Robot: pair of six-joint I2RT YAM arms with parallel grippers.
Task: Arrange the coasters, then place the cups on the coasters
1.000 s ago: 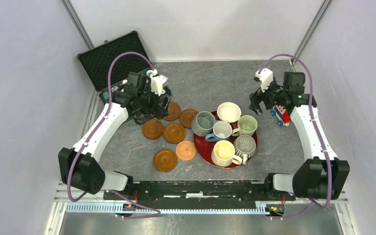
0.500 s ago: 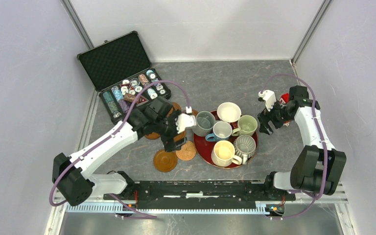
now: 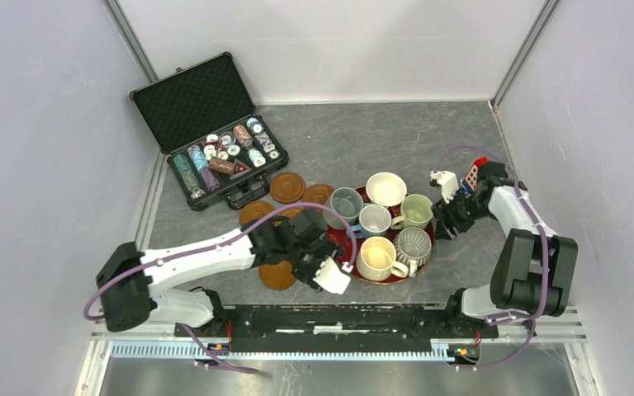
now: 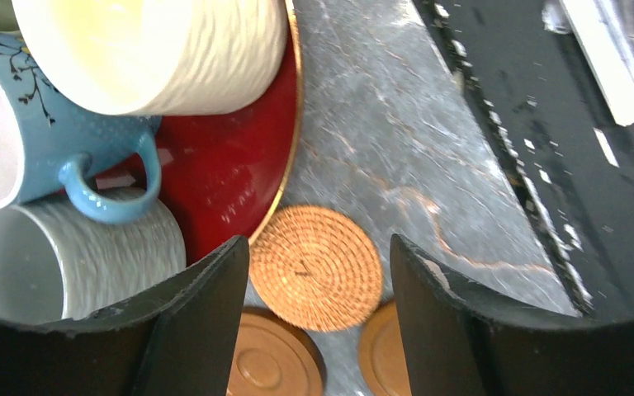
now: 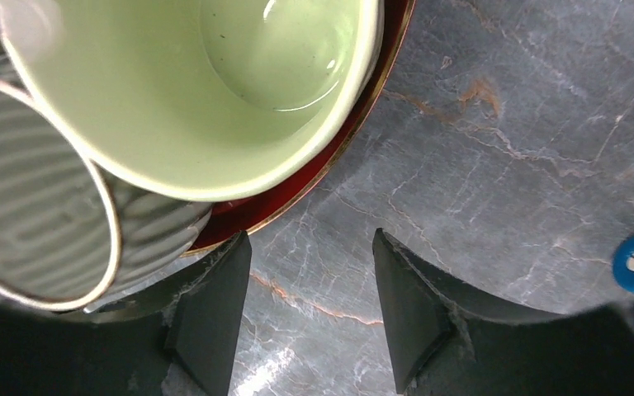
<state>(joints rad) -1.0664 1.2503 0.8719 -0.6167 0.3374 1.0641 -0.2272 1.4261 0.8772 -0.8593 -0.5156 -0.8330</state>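
**Woven coaster sits between the left fingers, tight against the tray rim**

At the far-left corner of the worktop (image 3: 462, 132) a poker chip case (image 3: 206, 124) lies open, well clear of the work. To its right the brown coasters (image 3: 287, 187) spread toward the near edge.

The left fingers (image 4: 202, 313) are spread open and empty. They straddle the lighter woven coaster (image 4: 316, 268), with a gap showing on each side. It lies flat straight ahead of them, and being round it favours no grip direction. The coming grasp likely turns on its left edge, which touches or nearly touches the gold rim of the red tray (image 4: 231, 165). Two wooden coasters (image 4: 268, 363) crowd it on the side nearest the wrist camera. One finger must come down between the disc and that rim.

All six cups stand on the tray, with the blue cup (image 4: 16, 124) and cream cup (image 4: 173, 58) closest.

Off the tray's right edge, the right fingers (image 5: 215, 305) also stand open over bare worktop, beside the pale green cup (image 5: 190, 91) and ribbed cup (image 5: 33, 206). A small toy (image 3: 475, 173) sits just behind that arm.
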